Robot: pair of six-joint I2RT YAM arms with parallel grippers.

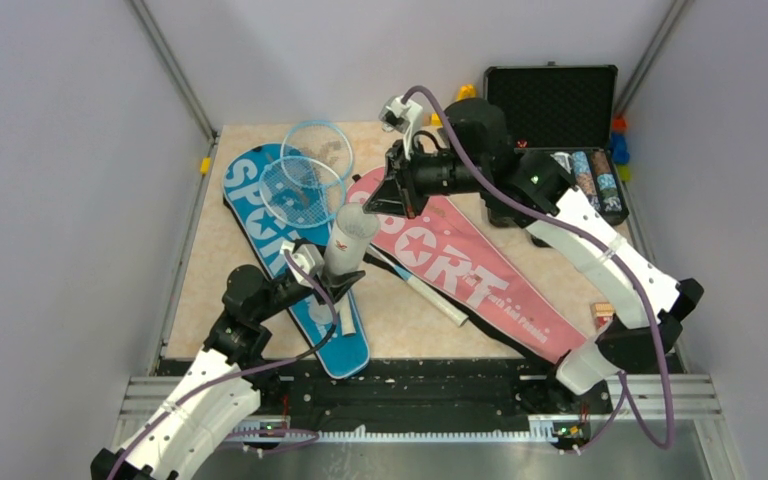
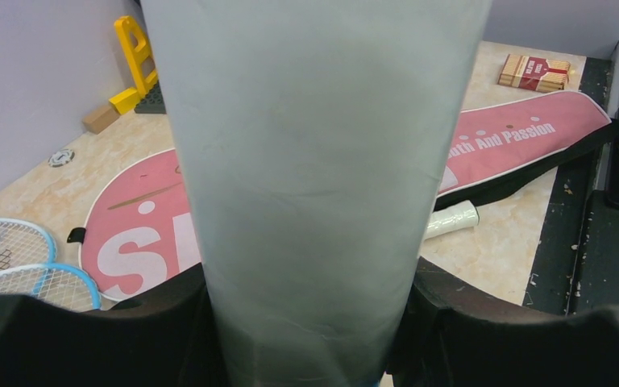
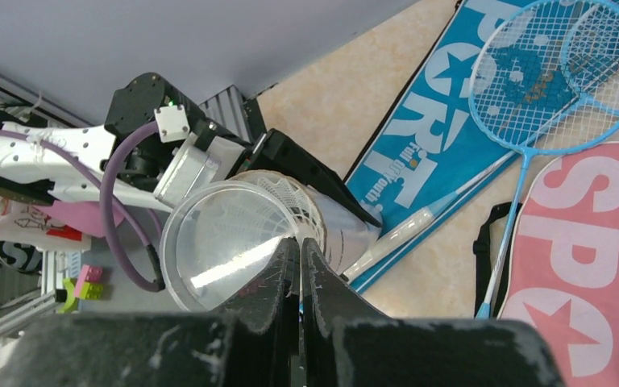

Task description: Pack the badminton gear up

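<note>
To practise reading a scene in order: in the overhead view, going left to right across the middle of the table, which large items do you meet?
blue SPORT cover → white tube → pink SPORT cover → black case

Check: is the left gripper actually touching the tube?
Touching. The left wrist view shows the left gripper clamped on the tube. Both black fingers press against its sides, with no gap on either side.

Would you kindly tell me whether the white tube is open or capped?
Open: the right wrist view looks into the white tube, no cap on it, a shuttlecock at its rim.
</note>
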